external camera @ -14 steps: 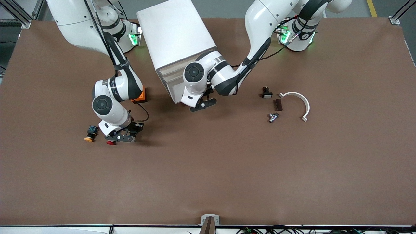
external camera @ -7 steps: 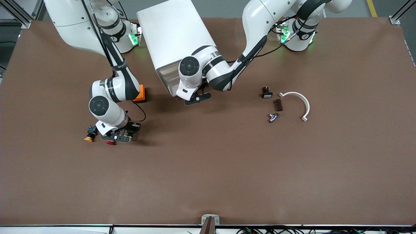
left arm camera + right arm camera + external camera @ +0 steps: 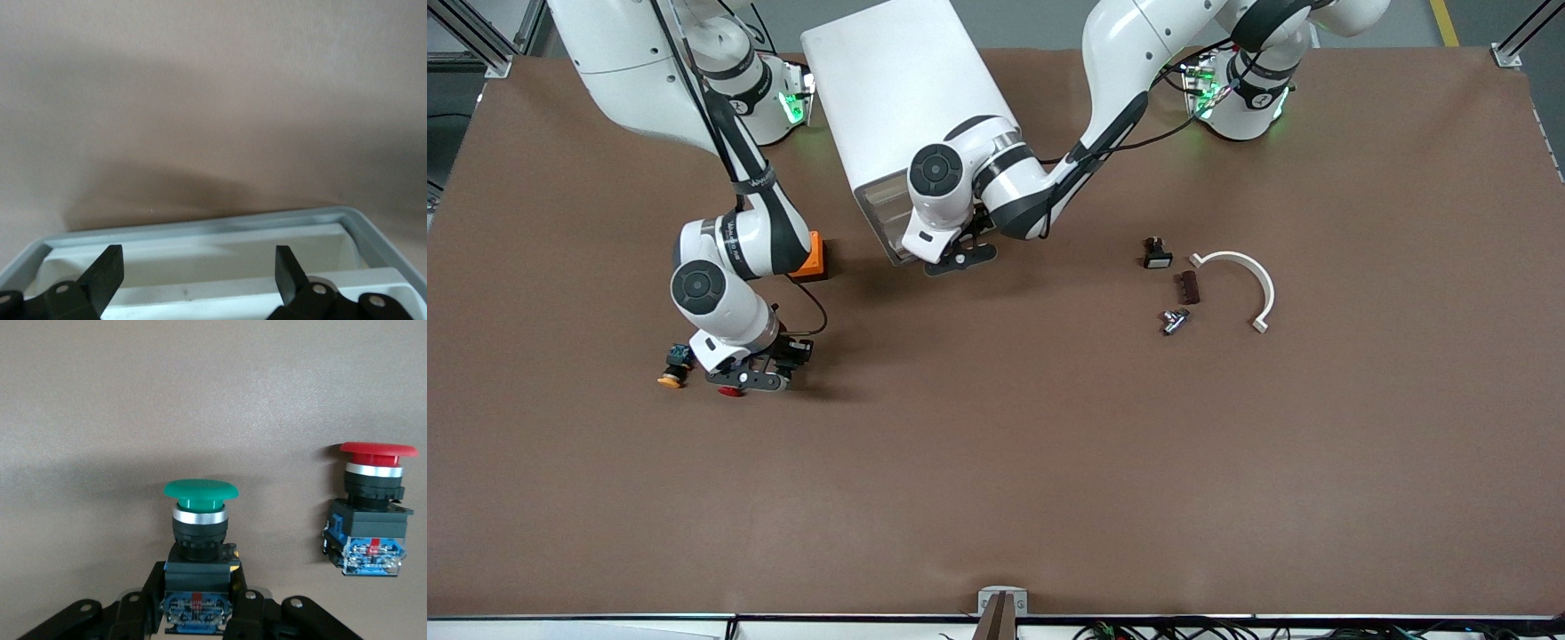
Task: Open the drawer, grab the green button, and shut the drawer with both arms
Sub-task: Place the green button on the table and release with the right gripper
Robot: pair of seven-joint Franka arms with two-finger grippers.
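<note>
So the right gripper (image 3: 200, 613) is clamped shut on the button (image 3: 200, 540), the green-capped one, pinching its black-and-blue body with the cap sticking straight out past the fingertips, low over the table (image 3: 1049, 462) toward the right arm's end. The red-capped button (image 3: 370, 513) lies just beside it, not touching, pointing the same way, and the orange-capped button (image 3: 673, 369) is close by too, with the small orange box (image 3: 811, 258) farther from the front camera than all of them. That half of the job looks sorted to me. What was left hung on the left gripper (image 3: 197, 273): its fingers are spread wide with nothing between them, right at the cabinet (image 3: 907, 116) front, and the wrist view shows the white tray of the drawer (image 3: 200, 267) directly under the fingertips, apparently already pushed in. The drawer slides in along the cabinet's long axis, away from the front camera, so the push had to go straight that way. The left arm is clearly the nearer one; the right is well apart and busy holding. Over toward the left arm's end there's a curved white bracket (image 3: 1249, 280) and some small bits, out of the way.
</note>
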